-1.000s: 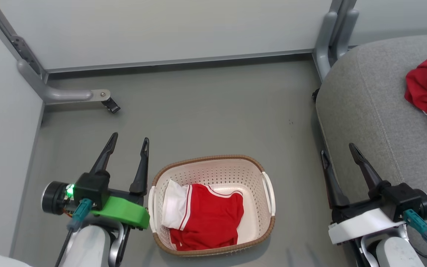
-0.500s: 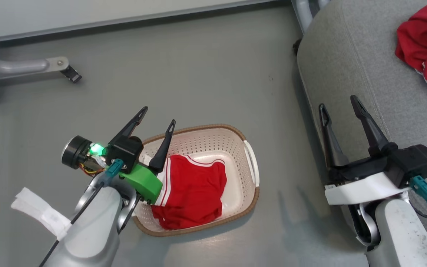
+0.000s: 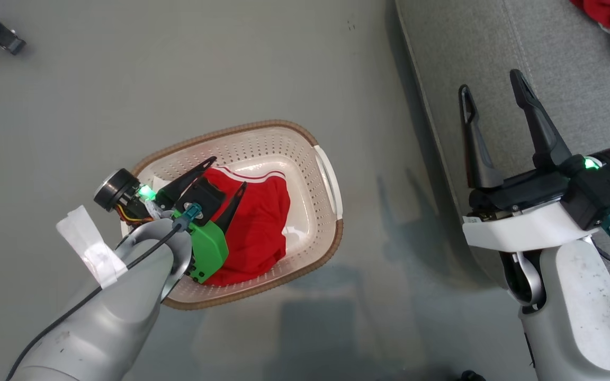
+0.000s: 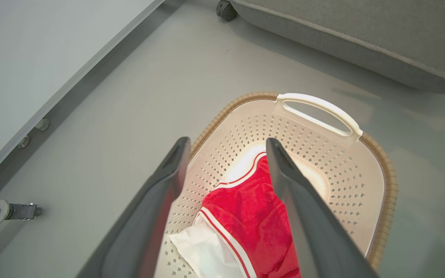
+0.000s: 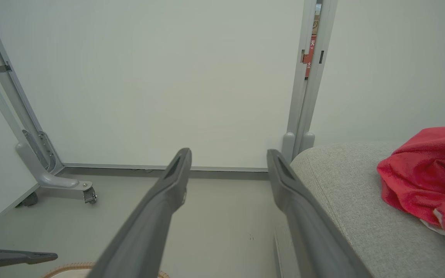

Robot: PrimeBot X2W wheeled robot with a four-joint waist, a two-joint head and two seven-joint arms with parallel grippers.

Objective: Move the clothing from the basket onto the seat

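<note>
Partition label point(image 5: 309, 50), upper right: writing too small to read. Red shorts point(image 3: 260, 222), white stripes and panel, lay crumpled in basket point(image 3: 284, 138), centre-left. Left gripper point(image 3: 227, 172) and right gripper point(image 3: 490, 82) stood wide apart, empty.

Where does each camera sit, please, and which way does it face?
Head view: on the robot's head, looking down at the floor, basket and seat; both forearms show, left gripper over the basket, right gripper beside the seat, jaws open.
Left wrist view: on the left wrist, looking down between its fingers into the basket at the red garment.
Right wrist view: on the right wrist, facing the wall panel past its fingers, seat at right.
Head and left wrist views share the basket.
</note>
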